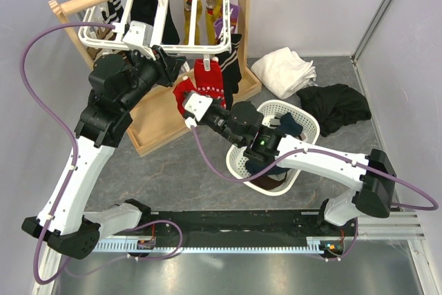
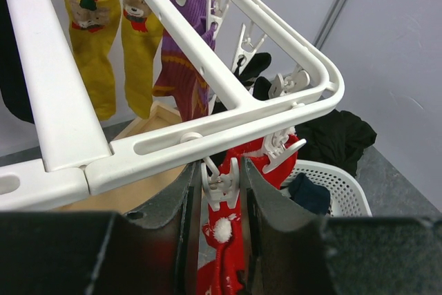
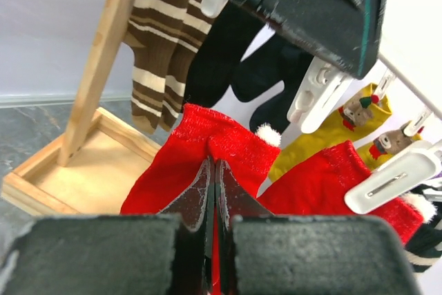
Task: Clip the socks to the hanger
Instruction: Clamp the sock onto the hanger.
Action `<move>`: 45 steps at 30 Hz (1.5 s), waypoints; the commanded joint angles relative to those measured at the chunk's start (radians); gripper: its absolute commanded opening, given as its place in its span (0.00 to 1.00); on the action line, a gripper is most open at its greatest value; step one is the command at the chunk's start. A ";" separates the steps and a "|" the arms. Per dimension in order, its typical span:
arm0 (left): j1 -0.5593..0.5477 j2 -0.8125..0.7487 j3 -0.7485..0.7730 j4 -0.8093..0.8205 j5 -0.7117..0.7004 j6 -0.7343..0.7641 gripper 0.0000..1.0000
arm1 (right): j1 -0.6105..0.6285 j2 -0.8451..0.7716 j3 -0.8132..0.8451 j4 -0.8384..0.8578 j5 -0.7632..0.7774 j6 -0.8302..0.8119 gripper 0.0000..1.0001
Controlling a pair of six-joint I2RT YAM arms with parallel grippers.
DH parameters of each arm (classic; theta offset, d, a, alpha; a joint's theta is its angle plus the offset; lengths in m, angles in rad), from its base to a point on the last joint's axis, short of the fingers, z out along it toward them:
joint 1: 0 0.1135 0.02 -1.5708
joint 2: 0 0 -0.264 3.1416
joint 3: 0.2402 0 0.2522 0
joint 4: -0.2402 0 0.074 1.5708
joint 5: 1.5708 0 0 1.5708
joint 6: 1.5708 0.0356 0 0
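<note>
Left gripper (image 2: 217, 170): clamped on a clip peg (image 2: 222, 188), I judge to spread it.
Right gripper (image 3: 213, 170): pinching red sock (image 3: 173, 164), lifted under hanger (image 2: 228, 126) toward bench's far-left corner.

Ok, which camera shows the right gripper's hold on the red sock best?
Right wrist: close up, the right gripper is shut on the red sock. Top external shows that small; left wrist shows only the sock under a peg.

The red socks (image 3: 200, 150) carry white pom-poms; yellow socks (image 2: 88, 53) show brown animal faces; one purple sock (image 2: 181, 67); brown socks (image 3: 160, 46) striped cream; hanger (image 2: 228, 126) and clip peg (image 2: 221, 186) white.
</note>
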 commanded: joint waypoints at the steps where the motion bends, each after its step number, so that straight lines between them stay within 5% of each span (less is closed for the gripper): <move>1: -0.010 -0.002 0.012 -0.062 0.103 -0.053 0.02 | -0.017 0.034 0.038 0.096 0.046 -0.028 0.00; 45: -0.010 -0.003 0.015 -0.102 0.100 -0.030 0.02 | -0.092 0.051 0.076 0.167 0.037 0.039 0.00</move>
